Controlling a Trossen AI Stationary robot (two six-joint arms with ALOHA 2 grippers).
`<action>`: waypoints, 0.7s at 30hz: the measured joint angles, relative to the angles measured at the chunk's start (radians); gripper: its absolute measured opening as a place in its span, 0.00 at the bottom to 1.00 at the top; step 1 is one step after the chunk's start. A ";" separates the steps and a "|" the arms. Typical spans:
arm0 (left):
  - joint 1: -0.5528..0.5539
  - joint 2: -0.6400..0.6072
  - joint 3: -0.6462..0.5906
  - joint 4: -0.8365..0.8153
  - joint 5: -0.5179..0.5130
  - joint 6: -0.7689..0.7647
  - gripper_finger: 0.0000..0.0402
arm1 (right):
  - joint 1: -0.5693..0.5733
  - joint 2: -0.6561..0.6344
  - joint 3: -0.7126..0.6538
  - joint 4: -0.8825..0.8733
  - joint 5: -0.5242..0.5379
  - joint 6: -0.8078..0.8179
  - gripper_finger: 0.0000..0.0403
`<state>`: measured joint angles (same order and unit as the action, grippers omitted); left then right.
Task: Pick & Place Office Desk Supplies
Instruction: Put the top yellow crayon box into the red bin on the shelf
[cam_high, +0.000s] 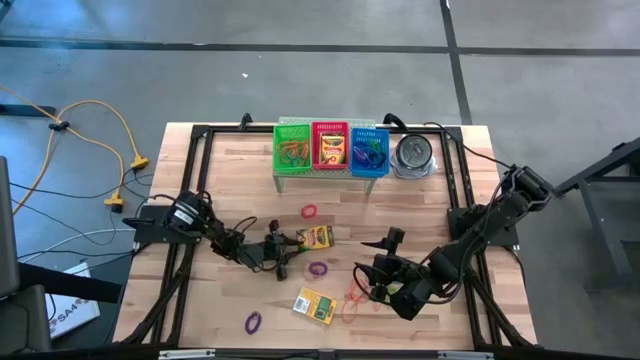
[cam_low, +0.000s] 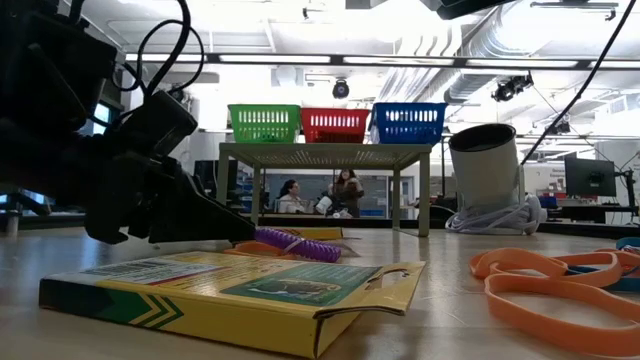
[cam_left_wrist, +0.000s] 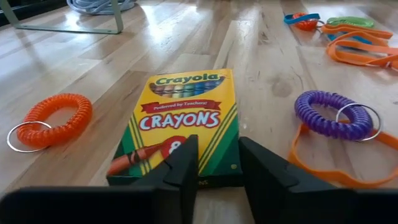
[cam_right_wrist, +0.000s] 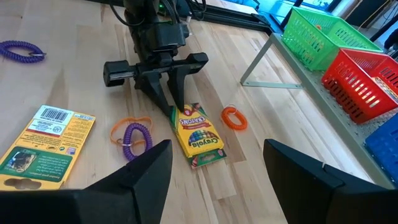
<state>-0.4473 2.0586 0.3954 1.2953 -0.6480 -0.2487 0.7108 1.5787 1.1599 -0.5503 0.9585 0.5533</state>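
- My left claw (cam_left_wrist: 217, 171) sits low on the table (cam_high: 230, 160), its two fingers narrowed onto the near end of a Crayola crayon box (cam_left_wrist: 183, 121); I judge it is still closing on that box, which lies flat and is not yet lifted.
- My right claw (cam_right_wrist: 217, 171) hovers spread and empty over the table's right half, waiting.
- Done so far, as I read it: the green basket (cam_high: 293, 146), red basket (cam_high: 330, 146) and blue basket (cam_high: 369, 148) on the little shelf at the far edge each have something in them.
- Left to do: a second crayon box (cam_high: 314, 305) face down near the front edge, an orange coil band (cam_left_wrist: 53, 118), a purple coil band (cam_left_wrist: 329, 115) and several loose flat bands on the table.
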 joint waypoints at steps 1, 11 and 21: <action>0.000 0.000 0.000 0.000 0.005 0.000 0.22 | 0.000 0.000 0.000 0.000 0.000 0.000 0.60; -0.015 -0.001 0.002 -0.001 0.005 -0.002 0.04 | 0.000 0.000 0.000 0.000 0.000 0.000 0.60; -0.039 -0.001 0.000 0.051 -0.035 0.004 0.01 | 0.000 0.000 0.000 0.000 -0.054 0.001 0.60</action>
<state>-0.4866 2.0579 0.3958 1.3461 -0.6830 -0.2443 0.7105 1.5787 1.1599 -0.5503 0.9040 0.5547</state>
